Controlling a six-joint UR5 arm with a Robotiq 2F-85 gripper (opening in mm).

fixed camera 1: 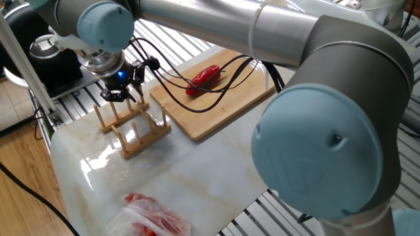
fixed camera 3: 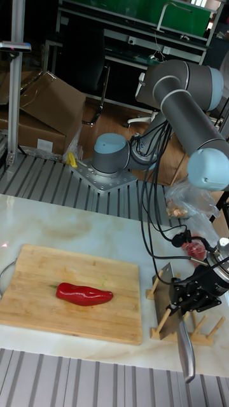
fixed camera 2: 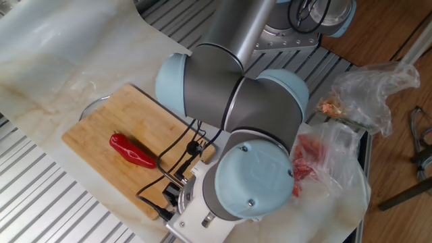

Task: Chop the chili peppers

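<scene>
One whole glossy red chili pepper (fixed camera 1: 203,77) (fixed camera 3: 84,294) (fixed camera 2: 133,151) lies on the wooden cutting board (fixed camera 1: 223,105) (fixed camera 3: 38,267). To the side of the board a knife (fixed camera 3: 168,299) stands in a wooden rack (fixed camera 1: 134,128) (fixed camera 3: 191,332), blade up in the slots and its metal handle (fixed camera 3: 185,350) pointing past the table edge. My gripper (fixed camera 1: 122,93) (fixed camera 3: 191,296) sits over the rack right at the knife where blade meets handle. Its dark fingers are bunched there and their gap does not show. In the other fixed view the arm hides the gripper.
A clear plastic bag (fixed camera 1: 154,216) (fixed camera 2: 312,160) showing red lies on the marble top near the rack. Another crumpled bag (fixed camera 2: 364,84) sits by the table's side. Black cables (fixed camera 1: 197,92) hang across the board over the pepper. Metal slats surround the marble.
</scene>
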